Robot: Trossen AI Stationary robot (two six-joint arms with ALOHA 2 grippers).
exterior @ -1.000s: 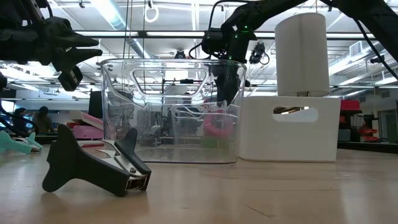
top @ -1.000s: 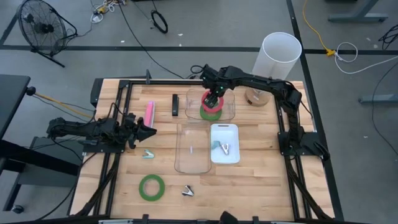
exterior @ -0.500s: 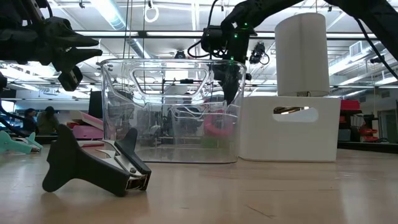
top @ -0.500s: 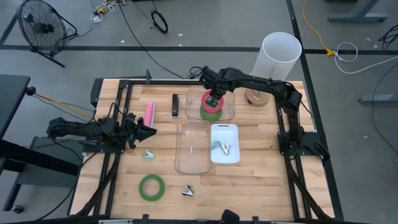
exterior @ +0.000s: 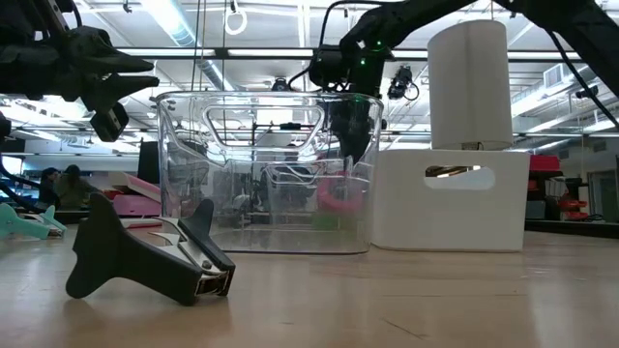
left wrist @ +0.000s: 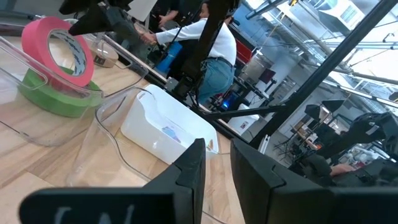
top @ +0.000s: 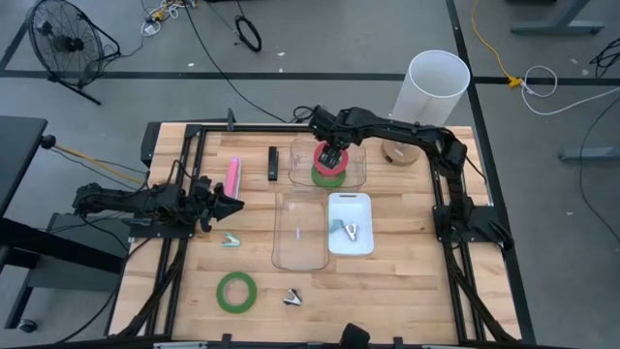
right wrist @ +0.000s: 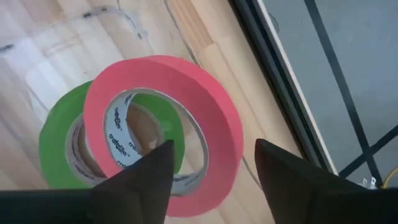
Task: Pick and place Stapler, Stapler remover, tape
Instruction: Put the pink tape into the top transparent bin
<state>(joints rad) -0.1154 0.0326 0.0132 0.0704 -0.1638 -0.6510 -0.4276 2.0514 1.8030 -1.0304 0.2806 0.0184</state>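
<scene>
At the far middle of the table a clear bin (top: 354, 173) holds two rolls of tape: a green roll (top: 327, 175) lying flat on its floor and a red-pink roll (right wrist: 163, 127) leaning tilted across it, one edge raised; the right gripper (top: 334, 155) hangs just above that pair with its fingers (right wrist: 283, 177) spread apart, holding nothing, the pink ring showing between them in the right wrist view; nearer the front stands a second, larger clear bin (top: 298, 231), in which nothing can be seen, and just beside it on the right a white bin (top: 350, 202) containing a small metallic staple remover (top: 351, 231); on the bare wood lie a third tape ring, green (top: 236, 291), near the front left, a dark staple remover (top: 293, 298) near the front centre, a teal staple remover (top: 231, 240) left of the larger clear bin, a pink stapler (top: 232, 175) and a black stapler (top: 273, 163) toward the far left; the left gripper (top: 231, 205) hovers over the table's left side, well apart from the bins, its fingers (left wrist: 189, 174) slightly parted and empty; a white cylinder (top: 432, 87) stands on the table at its far edge, right of the far clear bin.
</scene>
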